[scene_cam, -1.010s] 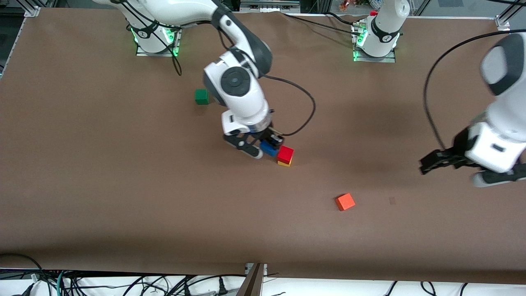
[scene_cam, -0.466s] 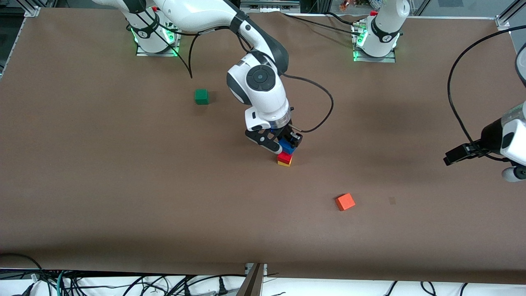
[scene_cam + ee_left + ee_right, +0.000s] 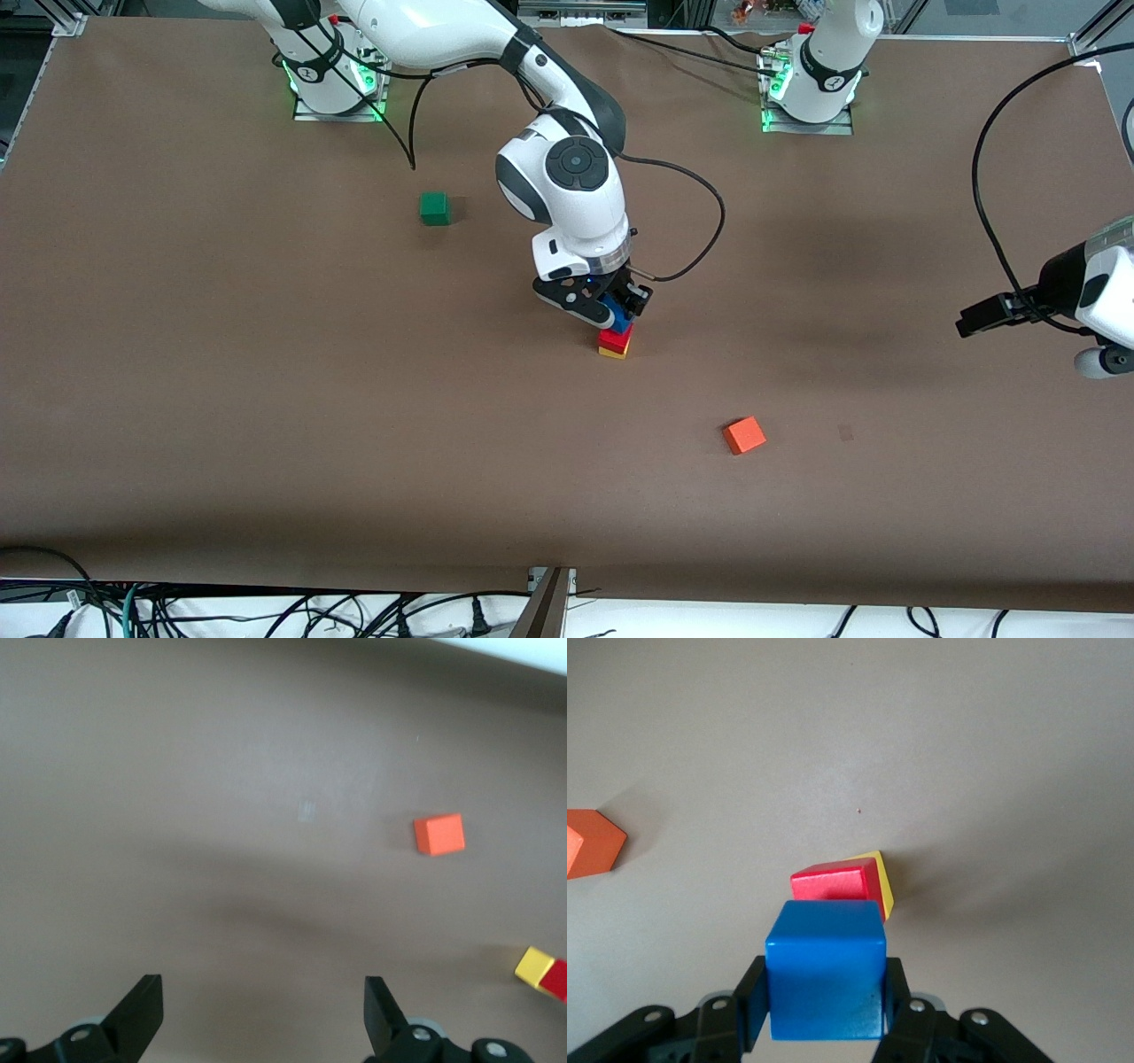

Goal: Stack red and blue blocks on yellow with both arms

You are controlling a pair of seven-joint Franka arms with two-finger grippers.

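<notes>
The red block (image 3: 615, 338) sits on the yellow cube (image 3: 613, 352) near the table's middle. My right gripper (image 3: 611, 312) is shut on the blue block (image 3: 617, 316) and holds it just above the red block. In the right wrist view the blue block (image 3: 826, 967) sits between the fingers, with the red block (image 3: 837, 883) and the yellow cube (image 3: 881, 881) below. My left gripper (image 3: 974, 321) is open and empty, up over the left arm's end of the table. In the left wrist view (image 3: 263, 1010) the yellow cube (image 3: 534, 966) and red block (image 3: 557, 980) show at the edge.
An orange cube (image 3: 744, 435) lies nearer the front camera than the stack, toward the left arm's end; it shows in both wrist views (image 3: 439, 834) (image 3: 591, 842). A green cube (image 3: 434, 208) lies farther from the camera, toward the right arm's end.
My right gripper carried the blue block from beside the red-on-yellow stack to over it. My left arm drew back toward its end of the table.
</notes>
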